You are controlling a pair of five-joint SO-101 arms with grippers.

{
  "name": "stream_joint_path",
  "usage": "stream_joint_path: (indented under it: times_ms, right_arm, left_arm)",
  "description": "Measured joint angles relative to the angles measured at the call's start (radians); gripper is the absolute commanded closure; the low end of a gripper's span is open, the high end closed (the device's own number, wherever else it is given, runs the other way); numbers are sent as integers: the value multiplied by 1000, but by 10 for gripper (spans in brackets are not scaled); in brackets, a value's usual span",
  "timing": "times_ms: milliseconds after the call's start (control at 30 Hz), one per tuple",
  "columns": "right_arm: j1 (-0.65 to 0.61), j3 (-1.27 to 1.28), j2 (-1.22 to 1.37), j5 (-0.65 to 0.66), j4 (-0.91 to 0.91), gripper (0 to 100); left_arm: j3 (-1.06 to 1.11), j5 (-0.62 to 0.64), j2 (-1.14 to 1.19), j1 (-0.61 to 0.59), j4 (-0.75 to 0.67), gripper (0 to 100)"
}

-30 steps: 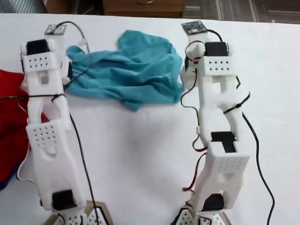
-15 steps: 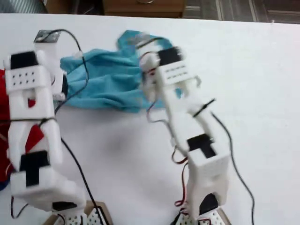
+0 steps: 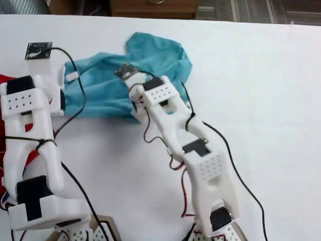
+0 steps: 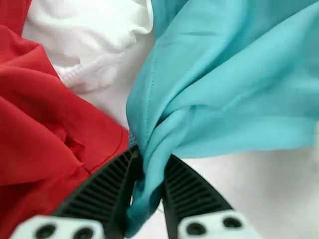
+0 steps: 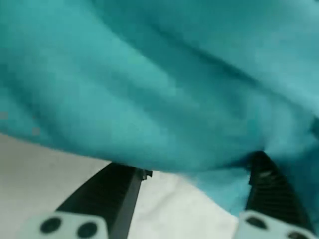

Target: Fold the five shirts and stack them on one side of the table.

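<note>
The teal shirt (image 3: pixel 150 60) lies crumpled on the white table (image 3: pixel 266 100), in the upper part of the high view, a little left of the middle. It is not folded. Its left end goes under the wrist of the left arm, which stands along the left edge of the frame. Its lower edge meets the wrist of the right arm, which comes up in a diagonal from the lower middle of the frame.

In the left wrist view, the left gripper (image 4: pixel 149 159) is nearly closed. The two black fingers (image 4: pixel 112 184) pinch a bunched fold of the teal shirt between them, and the fold fills the narrow gap. From this fold the cloth spreads away from the gripper in a wide sheet. Just beside the held fold lies a red shirt (image 4: pixel 45 124), and its edge touches the teal cloth close to the fingertips. Beyond the red shirt there is something white with a ribbed edge (image 4: pixel 89 45), which looks like cloth. In the high view the red shirt shows at the left edge of the frame, partly under the left arm.

In the right wrist view, the right gripper (image 5: pixel 199 167) stands wide apart. The teal shirt lies across both fingertips and hangs over the space between them, and one fingertip is partly sunk in the cloth. The fingers do not press on the cloth. A bare part of the table shows between them.
</note>
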Motion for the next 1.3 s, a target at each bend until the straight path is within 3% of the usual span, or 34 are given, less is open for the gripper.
stream_joint_path:
  times_ms: [133,200,267,500,700,867,1000,1167,1300]
  right_arm:
    - [23,-167,112,0,15,998]
    - [54,-270,163,-2,44,934]
    - [89,-367,204,-9,80,985]
    - [147,-671,236,-72,348,978]
    - [193,-848,195,-75,552,979]
    - [242,-686,-41,-75,555,979]
    - [253,-388,-358,-66,555,979]
    - [262,29,-804,61,551,979]
    - [321,351,-1100,153,470,978]
  left_arm:
    - [5,0,0,0,0,975]
    - [5,0,0,0,2,975]
    - [5,0,0,0,15,975]
    - [2,0,0,43,87,975]
    - [-164,0,0,118,236,975]
    - [-388,0,0,183,417,975]
    - [-499,2,-60,184,457,975]
    - [-496,0,-190,219,460,975]
    - [-344,2,-321,222,460,975]
